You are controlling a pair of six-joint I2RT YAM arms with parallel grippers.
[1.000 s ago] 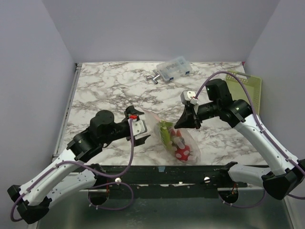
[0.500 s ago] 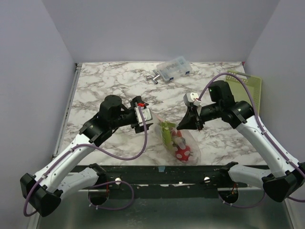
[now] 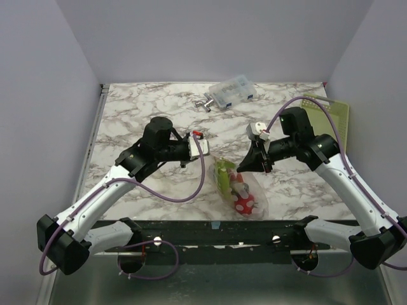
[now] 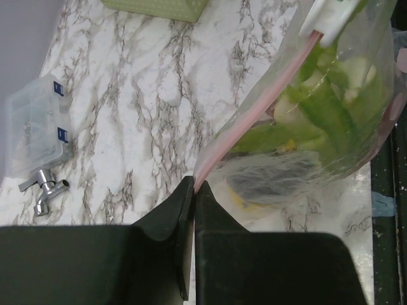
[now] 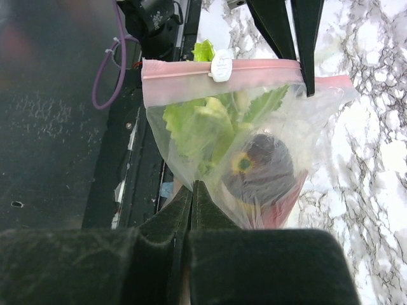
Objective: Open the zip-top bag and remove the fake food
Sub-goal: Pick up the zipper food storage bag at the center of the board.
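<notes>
The left gripper (image 4: 193, 185) is clenched, its two jaws pressed together on the very end of the pink zipper strip (image 4: 254, 111) of the zip-top bag (image 4: 343, 133). From those jaws the strip runs straight ahead and upward, with the body of the bag bulging out to one side of it. The right gripper (image 5: 192, 187) is also clamped tight, pinching a fold of the clear plastic low on the bag's side wall, so the bag stands directly in front of its jaws with the strip across the far top. A white slider (image 5: 221, 65) sits on the strip about midway, and the left arm's black fingers (image 5: 275, 25) come down onto the strip's far corner, beyond and to the right of the right jaws.

The bag is stretched between the two pairs of jaws, touching both. The fake food (image 5: 202, 127) is inside it: a green leafy piece just past the right jaws, a dark purple piece (image 5: 261, 168) with a yellow spot beside that, and a red spotted piece (image 3: 243, 203) at the end farthest from both grips.

On the marble table (image 4: 146, 95), a clear box (image 4: 35, 121) and a metal fitting (image 4: 43, 190) lie well apart from the left jaws, off to their side, close to each other. A green panel (image 3: 334, 117) lies behind the right gripper
</notes>
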